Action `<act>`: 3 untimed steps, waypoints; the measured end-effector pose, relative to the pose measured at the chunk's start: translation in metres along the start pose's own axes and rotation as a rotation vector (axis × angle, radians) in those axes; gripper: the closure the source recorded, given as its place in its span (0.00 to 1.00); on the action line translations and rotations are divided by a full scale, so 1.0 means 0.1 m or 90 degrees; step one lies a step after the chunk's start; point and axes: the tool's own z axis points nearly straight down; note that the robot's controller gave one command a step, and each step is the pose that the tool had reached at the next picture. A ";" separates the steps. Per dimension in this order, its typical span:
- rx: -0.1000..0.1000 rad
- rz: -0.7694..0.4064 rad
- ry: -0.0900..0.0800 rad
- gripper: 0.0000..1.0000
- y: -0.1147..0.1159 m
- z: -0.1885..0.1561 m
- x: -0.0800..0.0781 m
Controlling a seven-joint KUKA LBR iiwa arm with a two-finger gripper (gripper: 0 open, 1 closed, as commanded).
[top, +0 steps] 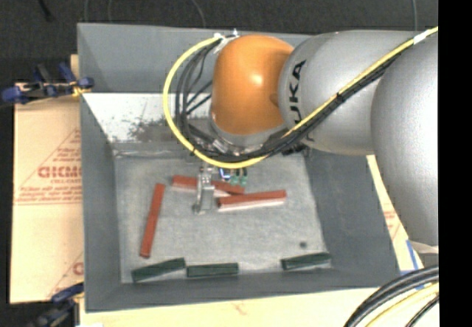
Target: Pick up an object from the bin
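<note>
Camera view is showing the claw hanging low over the middle of the grey metal bin, beneath the arm's orange wrist cover. Whether it is standing open or closed I cannot tell. Its lower end is reading as one pale metal shape, and nothing is showing gripped in it.

A long pale red flat bar is lying just beside the claw, its near end seeming to touch it. Its long axis is running almost level across the bin floor, away towards the view's right. Another red bar is lying behind the claw, showing on both sides of it, and the small green and blue bits above the pale bar, partly under the wrist, are fittings of the arm's tool.

Judging by this, the pale bar is the likeliest pick — so the claw is needing to close across its narrow width, not along its length.

Well apart, a long red stick is leaning near the left, and three dark green bars are lining the near wall.
</note>
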 end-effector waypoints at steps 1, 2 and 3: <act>0.000 0.000 0.000 0.00 0.00 0.00 0.00; -0.001 0.016 -0.003 0.00 -0.12 0.53 0.13; 0.001 0.005 0.001 0.00 -0.22 0.93 -0.10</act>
